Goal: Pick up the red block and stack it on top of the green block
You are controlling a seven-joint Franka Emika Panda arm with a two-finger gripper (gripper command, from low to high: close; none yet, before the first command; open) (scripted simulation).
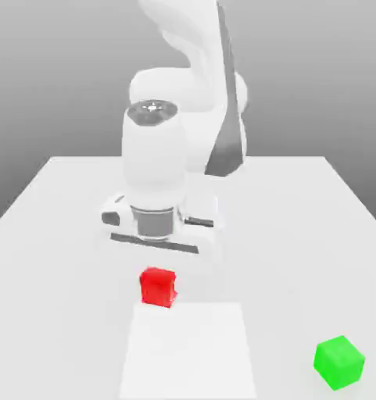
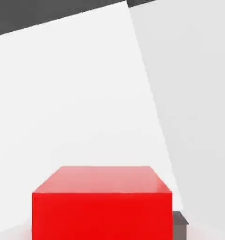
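- The table (image 1: 58, 234) is a flat white surface that carries everything; a paler square patch (image 1: 187, 351) lies on it near the front of the exterior view.
- The arm (image 1: 183, 141) reaches down from the far side, its hand low over the table, just behind the red block as the exterior view shows it.
- The gripper (image 1: 161, 269) sits close above the red block; whether its fingers are spread or pressed together I cannot tell, though a dark tip (image 2: 179, 225) just beside the block's face in the hand view may be one finger.
- The green block (image 1: 339, 362) rests on the table well apart from the red one, toward the exterior view's right and nearer the front.
- The red block (image 1: 158, 286) stands flat on the table at the far edge of the paler patch.
- Handling, as a judgement: the red block looks like a small rigid cube, light, with smooth flat faces. A pinch on two opposite side faces, near mid-height and square to them, should hold it; an off-centre grip could let it twist or slip.
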